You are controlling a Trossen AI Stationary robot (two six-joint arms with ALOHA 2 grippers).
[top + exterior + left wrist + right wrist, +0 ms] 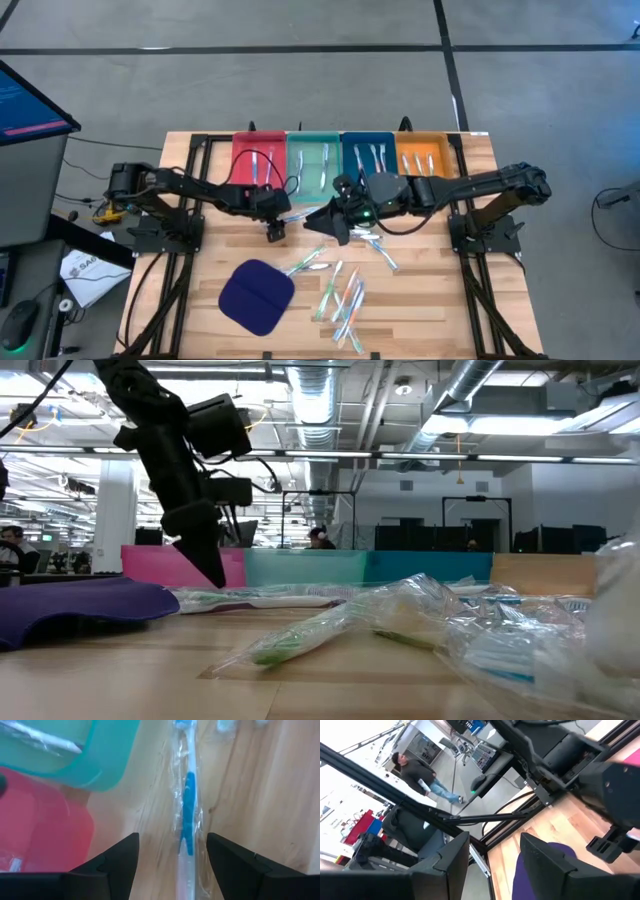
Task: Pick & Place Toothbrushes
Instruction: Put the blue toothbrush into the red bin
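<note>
Toothbrushes [342,295]: thin whitish sticks in clear wrappers with teal, green, blue and pink accents. Main pile lies flat, fanned near 6 o'clock on the tabletop [430,300]. A few more loose at centre, around 3 o'clock of the pile's top. One blue-handled, wrapped brush [188,815] lies flat on the wood. Others lie in the trays at 12 o'clock.

Both arms are matte black, built of slim tubular links and blocky joint housings, with thin black cables looping along them. The left claw [172,865] has two broad, flat, dark fingers with angled inner edges. The right claw [322,222] tapers to a point; a small green light glows on its wrist housing.
</note>
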